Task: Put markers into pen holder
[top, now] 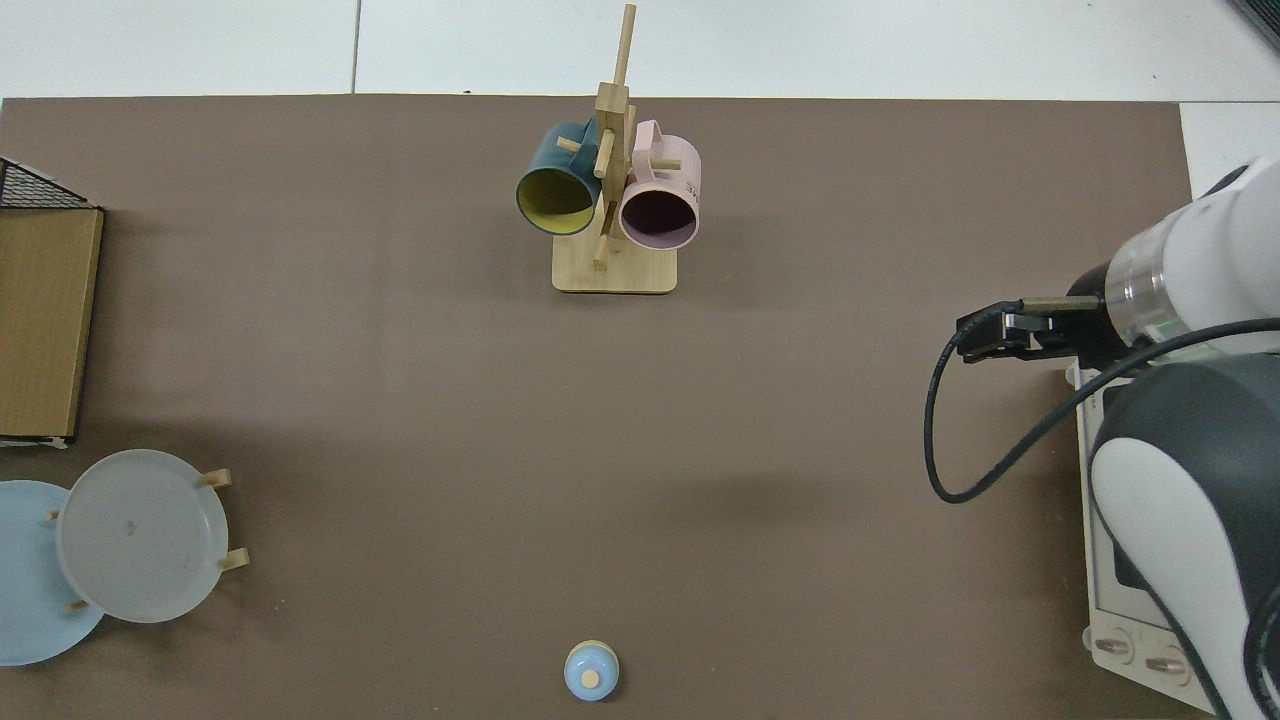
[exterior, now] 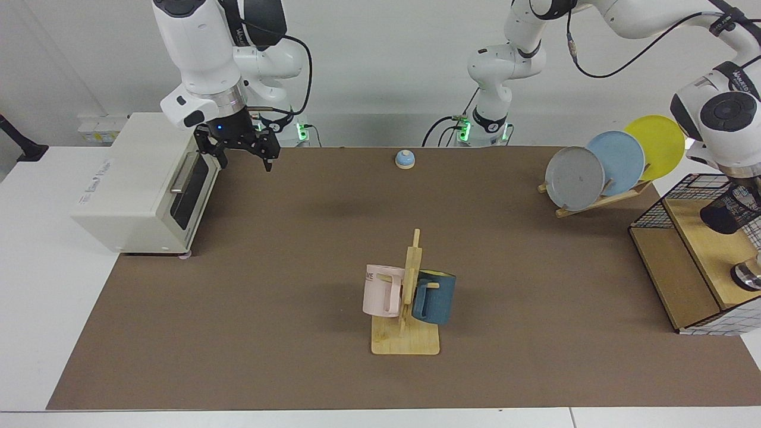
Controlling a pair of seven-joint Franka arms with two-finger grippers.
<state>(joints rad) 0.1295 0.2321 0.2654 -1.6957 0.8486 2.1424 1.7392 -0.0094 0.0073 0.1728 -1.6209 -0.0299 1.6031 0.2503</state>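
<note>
The pen holder [exterior: 730, 209], a light stiff mesh cup best held by its rim, stands on the shelf at the far right, below the left gripper [exterior: 741, 191], while the right gripper [exterior: 242, 156] waits apart.
</note>
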